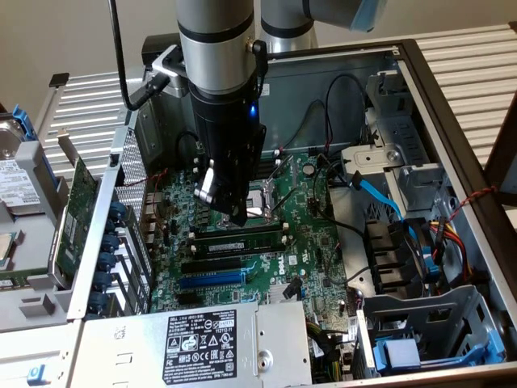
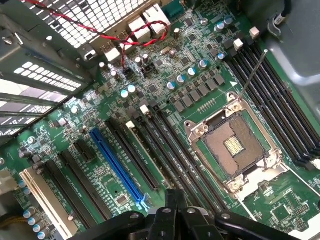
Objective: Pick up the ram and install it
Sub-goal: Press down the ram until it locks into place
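A: What is seen around the arm?

B: An open computer case (image 1: 452, 105) is seen, with the motherboard (image 1: 307, 259) inside. The jaws are closed together, holding nothing, above the memory slots.

A: Where is the ram (image 1: 241, 242)?

B: It is seated in a slot just near of the gripper (image 1: 234, 217), apart from the jaws.

A: What is added by the wrist view?

B: The gripper (image 2: 172, 212) base, the open socket (image 2: 232, 145) and a blue slot (image 2: 117, 167) are shown close up.

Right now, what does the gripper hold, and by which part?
Nothing: the black gripper, shut, hangs over the long dark-green ram in its slot.
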